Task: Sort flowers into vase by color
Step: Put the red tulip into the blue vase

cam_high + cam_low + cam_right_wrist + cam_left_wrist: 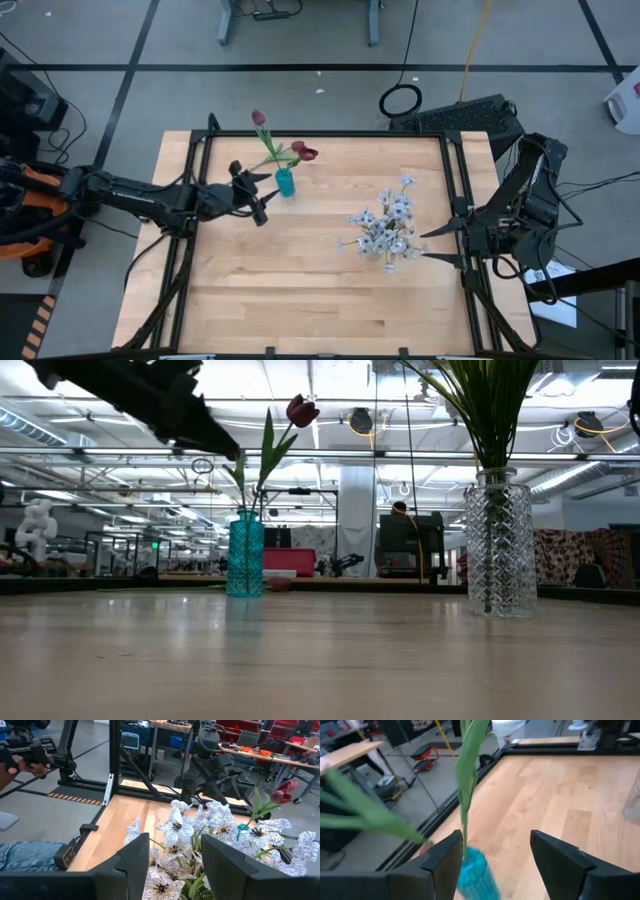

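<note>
Two red tulips (pixel 300 152) stand in the teal vase (pixel 285 183), upper centre. Just left, the left gripper (pixel 262 203), jaws spread, could topple the vase withdrawing.

2 vases (pixel 285 182), 3 red tulips (pixel 305 153), 1 white-blossom bunch (pixel 388 228), 2 arms (pixel 150 198).

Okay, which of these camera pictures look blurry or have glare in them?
Left wrist view: the green leaf and blue vase are close and soft, and the side leaves smear. Low view: the tabletop shines with pale reflections from the ceiling lights. High view: evenly lit and sharp. Right wrist view: the white flowers are fairly clear.
</note>
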You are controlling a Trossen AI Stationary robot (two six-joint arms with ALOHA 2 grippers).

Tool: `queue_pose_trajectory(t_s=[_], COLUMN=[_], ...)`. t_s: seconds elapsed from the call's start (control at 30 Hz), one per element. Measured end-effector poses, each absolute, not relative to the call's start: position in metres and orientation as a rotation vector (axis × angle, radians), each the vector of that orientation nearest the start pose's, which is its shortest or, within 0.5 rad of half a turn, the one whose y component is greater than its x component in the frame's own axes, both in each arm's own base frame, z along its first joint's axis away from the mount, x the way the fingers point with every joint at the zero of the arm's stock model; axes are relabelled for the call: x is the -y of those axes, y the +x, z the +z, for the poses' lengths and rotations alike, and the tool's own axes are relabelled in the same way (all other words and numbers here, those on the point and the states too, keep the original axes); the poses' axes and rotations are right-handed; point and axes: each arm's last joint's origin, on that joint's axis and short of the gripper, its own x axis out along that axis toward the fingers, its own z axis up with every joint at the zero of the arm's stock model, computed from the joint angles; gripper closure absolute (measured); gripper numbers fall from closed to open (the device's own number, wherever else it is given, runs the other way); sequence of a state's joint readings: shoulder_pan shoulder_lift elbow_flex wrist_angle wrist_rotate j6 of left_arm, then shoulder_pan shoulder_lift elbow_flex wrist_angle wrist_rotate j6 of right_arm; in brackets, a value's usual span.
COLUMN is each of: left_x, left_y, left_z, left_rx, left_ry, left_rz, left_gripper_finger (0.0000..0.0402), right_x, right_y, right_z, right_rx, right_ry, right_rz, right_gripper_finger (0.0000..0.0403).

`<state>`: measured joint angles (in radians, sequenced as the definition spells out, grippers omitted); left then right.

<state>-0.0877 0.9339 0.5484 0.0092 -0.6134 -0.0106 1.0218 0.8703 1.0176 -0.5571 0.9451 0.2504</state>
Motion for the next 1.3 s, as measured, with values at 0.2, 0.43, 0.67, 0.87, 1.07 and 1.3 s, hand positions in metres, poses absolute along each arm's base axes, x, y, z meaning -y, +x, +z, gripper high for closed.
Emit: queue_pose_trajectory(t_s=[0.2,0.43,0.67,0.87,1.07,1.3], left_x=[0.004,-0.008,-0.019,-0.026,-0.051,-0.086], left_y=[0.184,0.177,0.173,0.175,0.172,0.173], left_z=[0.239,0.224,0.220,0.217,0.204,0.191], left_rx=[-0.413,-0.544,-0.675,-0.682,-0.830,-0.913], left_ry=[0.009,-0.048,0.131,0.052,-0.007,-0.061], left_rz=[0.608,0.710,0.714,0.724,0.712,0.738], left_gripper_finger=[0.0166,0.0203,0.0236,0.0240,0.0240,0.0240], right_x=[-0.125,-0.125,-0.127,-0.130,-0.130,-0.130], right_y=[0.104,0.104,0.105,0.107,0.107,0.107], right_z=[0.367,0.367,0.367,0.365,0.365,0.364], right_rx=[-0.230,-0.230,-0.233,-0.240,-0.240,-0.241], right_ry=[-0.091,-0.090,-0.091,-0.113,-0.130,-0.140], right_rz=[0.047,0.047,0.047,0.047,0.048,0.049], right_gripper_finger=[0.0234,0.0234,0.0234,0.0234,0.0234,0.0234])
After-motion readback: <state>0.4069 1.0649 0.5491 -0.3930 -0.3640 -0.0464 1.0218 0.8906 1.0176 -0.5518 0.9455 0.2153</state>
